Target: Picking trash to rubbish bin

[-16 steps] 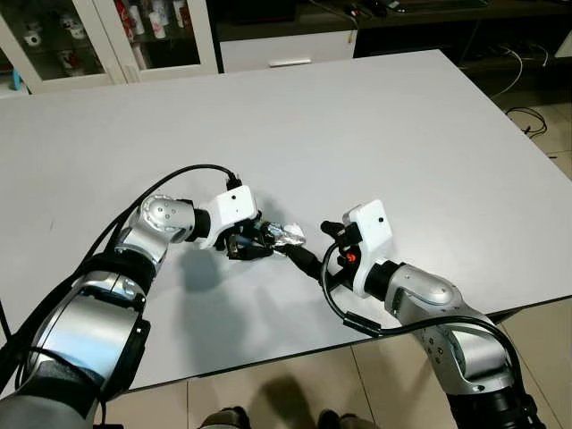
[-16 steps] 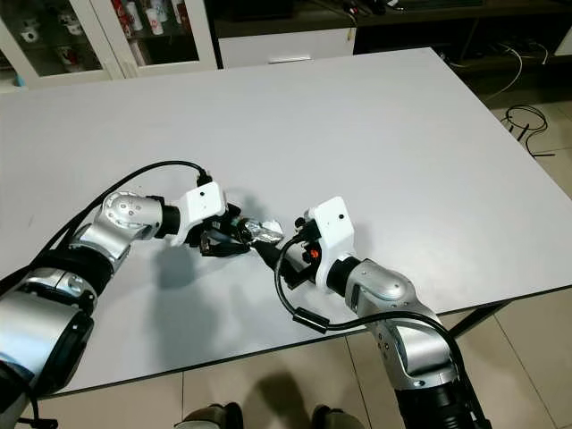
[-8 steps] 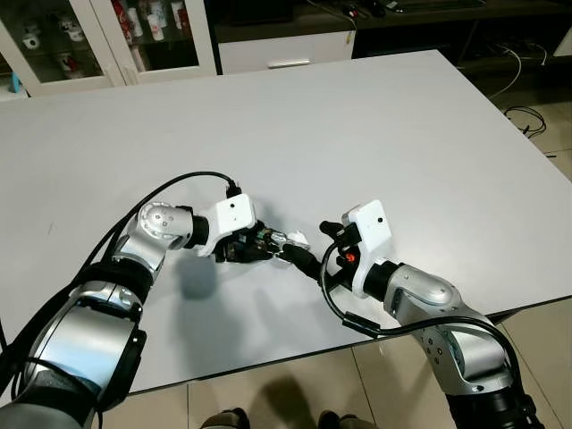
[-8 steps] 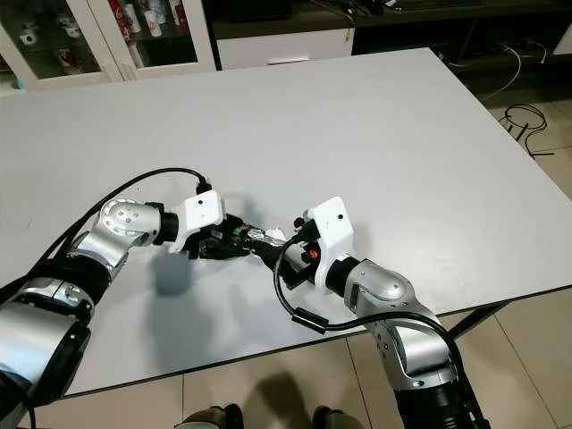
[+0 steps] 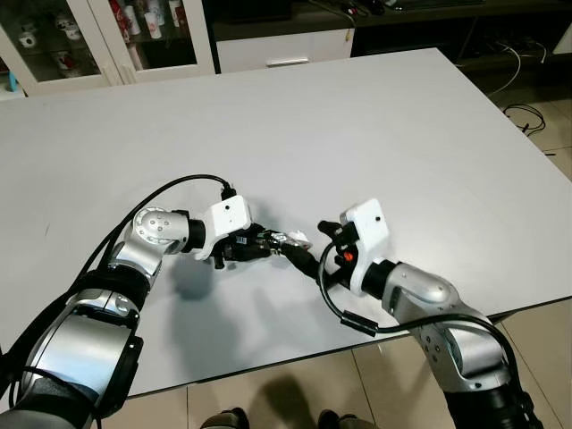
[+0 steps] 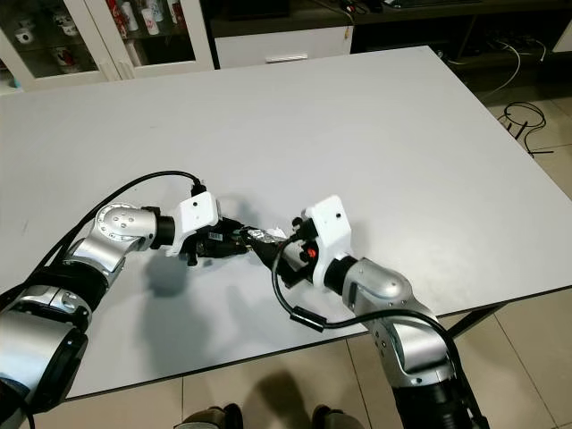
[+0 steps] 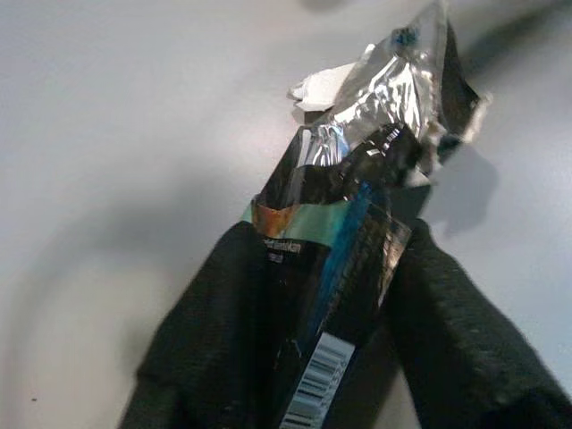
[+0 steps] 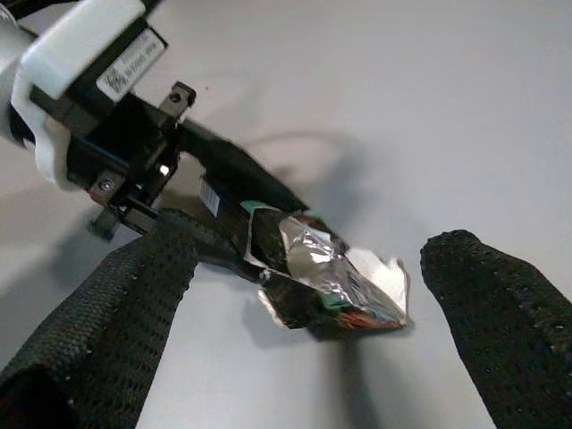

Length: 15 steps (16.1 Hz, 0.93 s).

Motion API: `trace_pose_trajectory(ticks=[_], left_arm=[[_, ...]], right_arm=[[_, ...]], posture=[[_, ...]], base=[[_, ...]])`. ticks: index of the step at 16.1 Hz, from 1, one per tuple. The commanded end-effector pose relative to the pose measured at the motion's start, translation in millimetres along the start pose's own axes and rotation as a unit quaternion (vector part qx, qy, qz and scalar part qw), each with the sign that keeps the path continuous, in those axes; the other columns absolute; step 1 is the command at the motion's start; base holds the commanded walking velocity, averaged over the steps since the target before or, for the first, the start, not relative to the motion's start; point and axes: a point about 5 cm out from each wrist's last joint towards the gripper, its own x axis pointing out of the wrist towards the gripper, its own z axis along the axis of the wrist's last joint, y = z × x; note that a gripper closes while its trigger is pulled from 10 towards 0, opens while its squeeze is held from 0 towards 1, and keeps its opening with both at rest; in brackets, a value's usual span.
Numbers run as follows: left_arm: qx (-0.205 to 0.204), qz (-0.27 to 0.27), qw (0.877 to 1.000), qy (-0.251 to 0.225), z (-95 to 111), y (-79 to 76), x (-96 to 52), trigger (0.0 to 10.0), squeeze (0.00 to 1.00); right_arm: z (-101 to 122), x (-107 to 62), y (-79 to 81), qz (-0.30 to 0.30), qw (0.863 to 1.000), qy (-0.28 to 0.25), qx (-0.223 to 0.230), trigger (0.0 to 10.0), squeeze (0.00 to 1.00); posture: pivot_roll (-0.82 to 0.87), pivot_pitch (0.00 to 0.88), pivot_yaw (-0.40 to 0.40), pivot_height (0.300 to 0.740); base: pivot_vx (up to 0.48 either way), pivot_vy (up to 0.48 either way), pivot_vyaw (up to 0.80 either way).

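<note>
Stretching across most of the head views, a wide pale grey surface [image 5: 357,125] carries everything in play, with white glass-fronted cabinets [image 5: 107,36] behind its far edge and tiled floor [image 5: 295,384] showing at its near edge. Cables [image 5: 527,116] lie on the floor off to the robot's right.

Both silver arms reach in over the near part of the surface and meet close to its middle. The left arm comes in from the left, a black cable looping over its white wrist housing. The right arm comes from the lower right, elbow bent, its white wrist block raised just above the tabletop.

The left hand [image 5: 259,245] is closed on a crumpled snack wrapper [image 5: 288,239], its two black fingers [image 7: 223,331] clamped on the dark printed end where a barcode shows. The torn silver foil end sticks out past the fingertips, lying low against the surface.

The right hand [image 8: 304,295] sits just beside the wrapper, pointed at it from the opposite side. Its fingers [image 8: 116,313] are spread wide apart, one on each side of the foil end, with clear gaps between them and the wrapper, gripping nothing
</note>
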Motion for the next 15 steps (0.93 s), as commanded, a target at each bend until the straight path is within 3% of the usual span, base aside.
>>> trace_pose_trajectory(ticks=[1,3,4,5,6,7,8,10,11,12,15], left_arm=[[-0.051,-0.033,0.997,0.050,-29.8,-20.5,1.8,0.0,0.00],[-0.050,0.003,0.999,0.023,-23.7,-13.1,-1.2,0.0,0.00],[-0.049,0.062,0.997,-0.006,-16.2,-3.4,-3.1,0.0,0.00],[-0.052,0.093,0.994,-0.018,-12.6,1.8,-3.9,2.1,0.00],[-0.063,0.189,0.978,-0.056,-0.4,18.0,-7.7,8.5,0.00],[-0.084,0.274,0.954,-0.091,10.8,33.1,-14.3,10.0,0.00],[-0.090,0.298,0.945,-0.104,14.7,37.4,-16.8,10.0,0.00],[-0.102,0.388,0.899,-0.176,35.2,50.5,-30.0,10.0,0.00],[-0.113,0.441,0.865,-0.211,45.7,55.6,-39.0,10.0,0.00],[-0.117,0.462,0.851,-0.221,49.9,56.0,-41.1,10.0,0.00],[-0.124,0.491,0.827,-0.244,55.9,39.0,-31.8,10.0,0.00]], right_arm=[[-1.4,2.1,1.8,0.009,1.000,0.001,0.005,10.0,0.00],[-0.4,4.0,0.0,0.006,1.000,-0.002,0.004,10.0,0.00],[-0.2,5.5,-0.1,0.006,1.000,-0.003,0.006,10.0,0.00],[-0.1,6.3,0.2,0.007,1.000,-0.005,0.007,10.0,0.00],[-0.6,7.7,1.3,0.009,1.000,-0.005,0.007,10.0,0.00],[-0.5,9.2,1.6,0.007,1.000,-0.008,0.008,10.0,0.00],[-0.3,9.8,1.4,0.006,1.000,-0.009,0.010,10.0,0.00],[2.7,12.1,-1.0,-0.005,1.000,-0.023,0.015,10.0,0.00],[7.3,14.8,-3.5,-0.020,0.999,-0.040,0.011,10.0,0.00],[10.0,16.6,-4.8,-0.028,0.998,-0.048,0.006,10.0,0.00],[26.5,28.5,-11.7,-0.088,0.991,-0.096,-0.017,10.0,0.00]], posture=[[-0.08,0.143,0.016,0.740],[-0.08,0.136,0.016,0.740],[-0.07,0.129,0.015,0.740],[-0.06,0.128,0.017,0.740],[-0.06,0.123,0.015,0.740],[-0.06,0.120,0.015,0.740],[-0.06,0.119,0.013,0.740],[-0.05,0.114,0.006,0.740],[-0.04,0.107,0.003,0.740],[-0.04,0.105,0.002,0.740],[-0.03,0.089,-0.010,0.740]], base=[[0.000,0.000,0.00],[0.000,0.000,0.00],[0.000,0.000,0.00],[0.000,0.000,0.00],[0.000,0.000,0.00],[0.000,0.000,0.00],[0.000,0.000,0.00],[0.000,0.000,0.00],[0.000,0.000,0.00],[0.000,0.000,0.00],[0.000,0.000,0.00]])
